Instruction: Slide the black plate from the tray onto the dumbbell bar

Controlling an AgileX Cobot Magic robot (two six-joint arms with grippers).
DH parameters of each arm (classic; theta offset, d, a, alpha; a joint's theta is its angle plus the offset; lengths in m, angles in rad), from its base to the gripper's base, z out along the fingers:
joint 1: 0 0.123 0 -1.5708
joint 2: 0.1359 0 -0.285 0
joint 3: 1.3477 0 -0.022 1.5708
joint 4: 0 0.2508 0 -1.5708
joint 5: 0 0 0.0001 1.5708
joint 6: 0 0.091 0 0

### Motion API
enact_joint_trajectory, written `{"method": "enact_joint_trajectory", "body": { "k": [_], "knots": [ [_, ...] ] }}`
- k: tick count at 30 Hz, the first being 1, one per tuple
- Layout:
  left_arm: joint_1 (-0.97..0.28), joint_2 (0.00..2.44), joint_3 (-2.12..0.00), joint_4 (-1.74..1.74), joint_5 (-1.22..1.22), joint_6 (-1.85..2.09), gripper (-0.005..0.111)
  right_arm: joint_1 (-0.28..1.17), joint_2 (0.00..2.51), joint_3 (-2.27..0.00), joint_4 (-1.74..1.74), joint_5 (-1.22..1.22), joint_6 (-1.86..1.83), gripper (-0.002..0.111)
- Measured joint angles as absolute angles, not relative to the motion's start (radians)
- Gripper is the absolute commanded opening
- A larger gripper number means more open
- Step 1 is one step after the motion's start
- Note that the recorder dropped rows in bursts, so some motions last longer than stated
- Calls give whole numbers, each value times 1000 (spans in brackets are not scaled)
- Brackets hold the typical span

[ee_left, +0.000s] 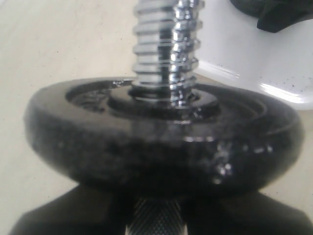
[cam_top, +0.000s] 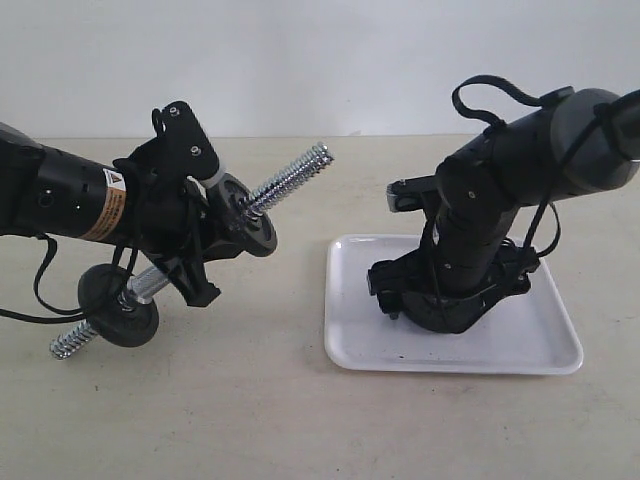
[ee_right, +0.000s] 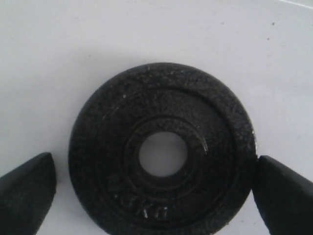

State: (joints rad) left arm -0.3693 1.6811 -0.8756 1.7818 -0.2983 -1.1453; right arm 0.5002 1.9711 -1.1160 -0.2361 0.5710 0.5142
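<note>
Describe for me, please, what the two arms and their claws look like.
Both arms are matte black with rounded segments. The left arm carries an orange-and-white warning label; black cables loop over the right arm. The left claw and right claw are black; the right's fingertips look blunt and rounded.

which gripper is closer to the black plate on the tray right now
Right. The right gripper hangs over the black plate in the tray, its open fingers on either side of it. The left gripper is off beside the tray, holding the dumbbell bar up.
</note>
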Motion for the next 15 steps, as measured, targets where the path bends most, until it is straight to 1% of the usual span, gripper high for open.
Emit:
{"method": "enact_joint_trajectory", "body": {
  "k": [11, 15],
  "knots": [
    [-369, 1681, -876, 1782, -298, -1145, 4, 500, 1974, -1116, -229, 552, 491, 104],
    [-369, 1681, -876, 1782, -298, -1145, 4, 499, 2017, -1131, -218, 515, 491, 104]
  ]
}}
